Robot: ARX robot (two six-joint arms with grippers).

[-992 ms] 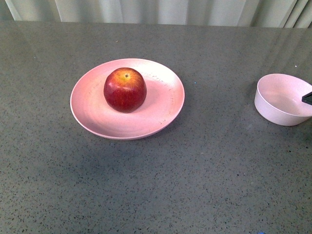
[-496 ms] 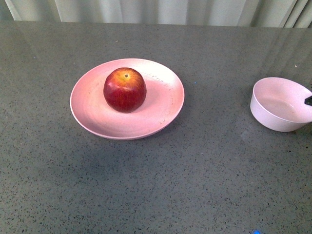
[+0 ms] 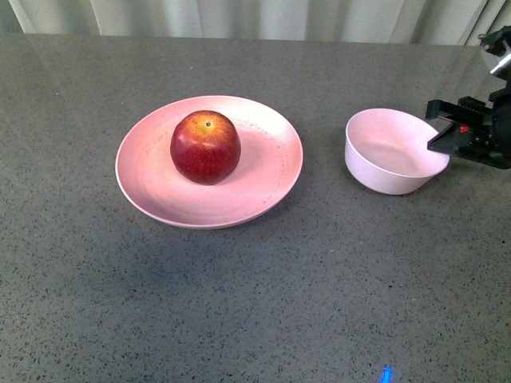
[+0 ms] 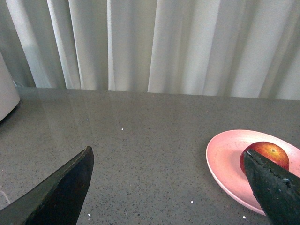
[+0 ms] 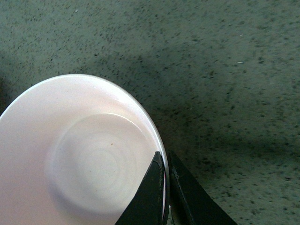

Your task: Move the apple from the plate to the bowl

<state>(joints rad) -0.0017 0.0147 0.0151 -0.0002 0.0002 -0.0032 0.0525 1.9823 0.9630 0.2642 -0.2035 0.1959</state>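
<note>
The dark red apple (image 3: 205, 147) sits on the wide pink plate (image 3: 271, 171) left of the table's centre. The pale bowl (image 3: 393, 151) stands empty to the plate's right, a small gap apart. My right gripper (image 3: 441, 137) is shut on the bowl's right rim; in the right wrist view the two fingers pinch the bowl's (image 5: 79, 154) wall at the gripper (image 5: 165, 161). My left gripper (image 4: 168, 161) is open and empty, out of the front view; its wrist view shows the plate (image 4: 225, 159) and the apple (image 4: 267, 152) partly behind one finger.
The grey speckled table (image 3: 255, 303) carries only the plate and bowl. Pale curtains (image 3: 255, 17) hang behind the far edge. A white object (image 4: 7, 91) shows at the edge of the left wrist view.
The bowl has moved left towards the plate, held by my right gripper, which has come into the front view at the right. The apple and plate have not moved.
</note>
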